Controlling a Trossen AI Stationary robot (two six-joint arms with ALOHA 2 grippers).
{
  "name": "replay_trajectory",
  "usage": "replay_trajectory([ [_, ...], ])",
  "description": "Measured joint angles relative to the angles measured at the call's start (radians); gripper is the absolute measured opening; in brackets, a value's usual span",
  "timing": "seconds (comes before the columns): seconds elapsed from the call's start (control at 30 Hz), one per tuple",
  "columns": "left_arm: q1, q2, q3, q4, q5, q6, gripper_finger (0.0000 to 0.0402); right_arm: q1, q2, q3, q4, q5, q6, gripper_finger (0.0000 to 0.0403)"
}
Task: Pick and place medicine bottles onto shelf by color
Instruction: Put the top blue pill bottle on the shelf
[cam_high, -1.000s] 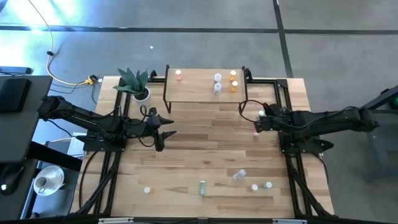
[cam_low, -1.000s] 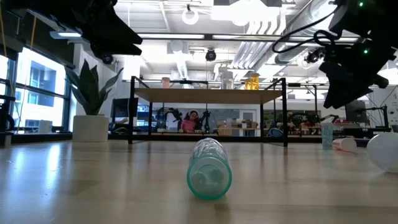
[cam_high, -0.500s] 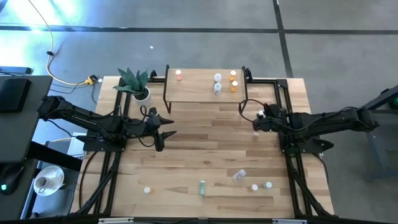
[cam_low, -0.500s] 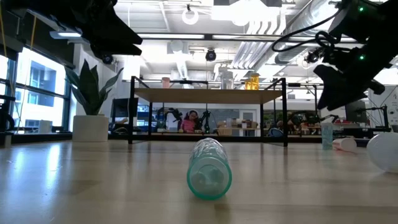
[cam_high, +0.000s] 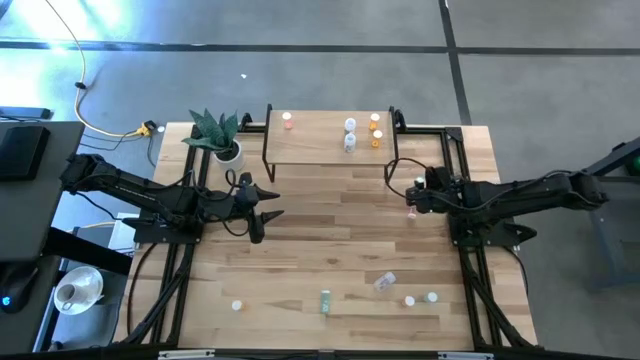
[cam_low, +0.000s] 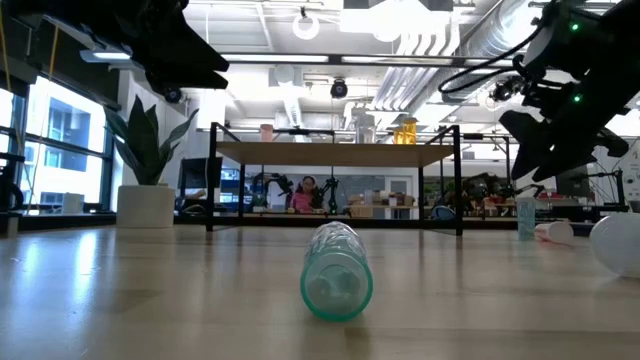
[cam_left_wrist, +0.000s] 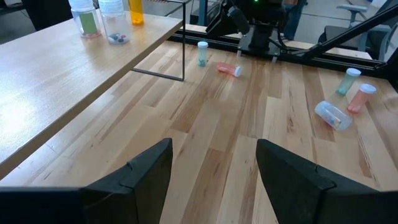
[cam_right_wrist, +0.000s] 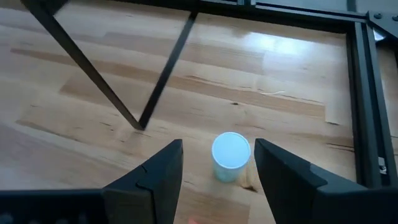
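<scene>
The shelf (cam_high: 330, 148) stands at the table's far middle. It carries a pink bottle (cam_high: 288, 120), two clear ones (cam_high: 350, 133) and two orange ones (cam_high: 376, 127). My right gripper (cam_right_wrist: 217, 143) is open, its fingers pointing down on either side of an upright green bottle with a white cap (cam_right_wrist: 231, 157). That bottle stands on the table by the shelf's right leg (cam_high: 418, 183), close to one finger, and I see no contact. A pink bottle (cam_high: 411, 213) lies beside it. My left gripper (cam_high: 272, 205) hovers open, left of the middle, with nothing between its fingers.
Loose bottles lie near the front edge: a green one (cam_high: 326, 300), a clear one (cam_high: 385, 283), two small ones (cam_high: 421, 298) and one at the left (cam_high: 237, 305). A potted plant (cam_high: 218, 135) stands left of the shelf. The shelf's thin black legs (cam_right_wrist: 158, 74) are close to my right gripper.
My right gripper has rolled at the wrist and tipped further downward over the green bottle by the shelf's right leg. The bottles have stayed in place.
</scene>
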Motion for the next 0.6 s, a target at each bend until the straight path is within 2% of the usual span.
replay_trajectory([
  [0.6, 0.0, 0.0, 0.0, 0.0, 0.0, 0.0, 0.0223, -0.07, 0.214, 0.0, 0.084, 0.003, 0.045, 0.019],
])
